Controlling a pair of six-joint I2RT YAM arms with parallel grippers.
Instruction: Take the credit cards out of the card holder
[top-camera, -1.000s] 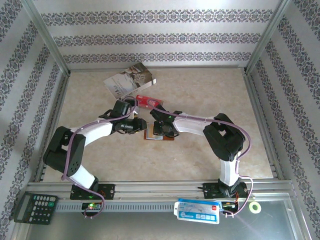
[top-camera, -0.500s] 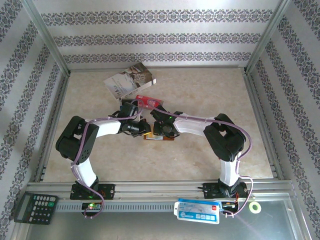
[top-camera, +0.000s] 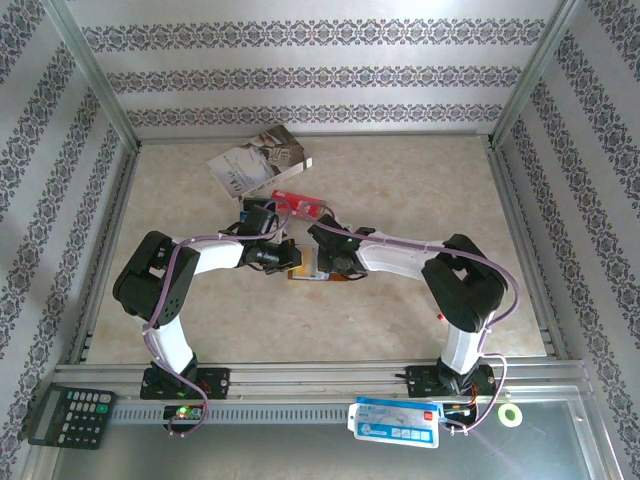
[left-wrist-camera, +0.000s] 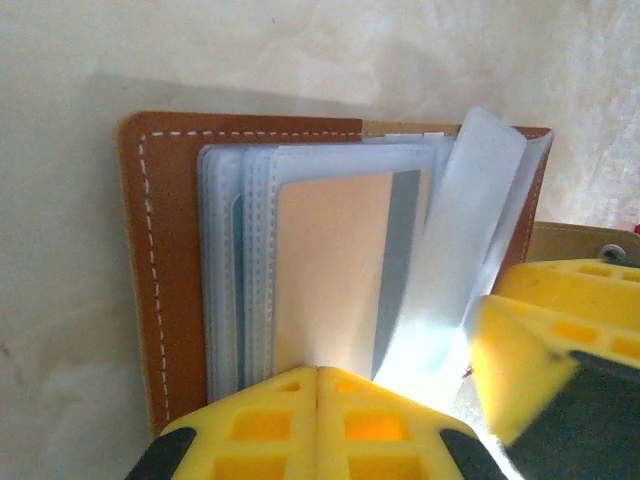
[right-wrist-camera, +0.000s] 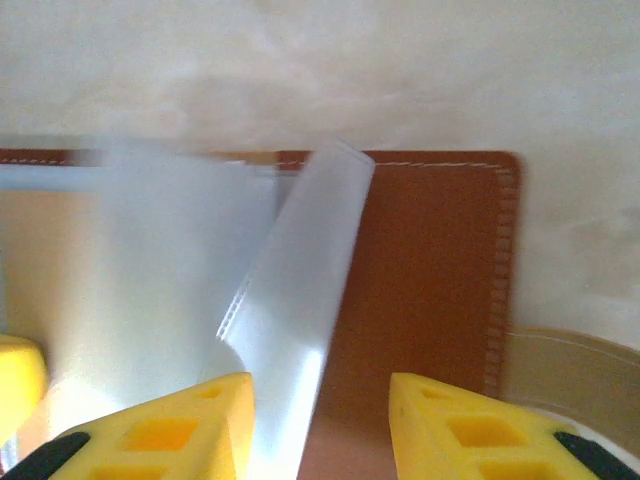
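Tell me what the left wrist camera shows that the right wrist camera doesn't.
Left wrist: the left gripper shut at a tan card's near edge, plus the stack of clear pockets. Right wrist: the right gripper open around a curled pocket, beside a bare brown flap. Both: the open card holder and that curled pocket.

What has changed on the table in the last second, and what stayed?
The left claw moved right to the open brown leather card holder and shut at the near edge of the tan plastic card; grip uncertain. The right arm's elbow swung right; the right claw stands open astride a clear plastic sleeve. The holder, the white-grey booklet and the small flat red item stayed.
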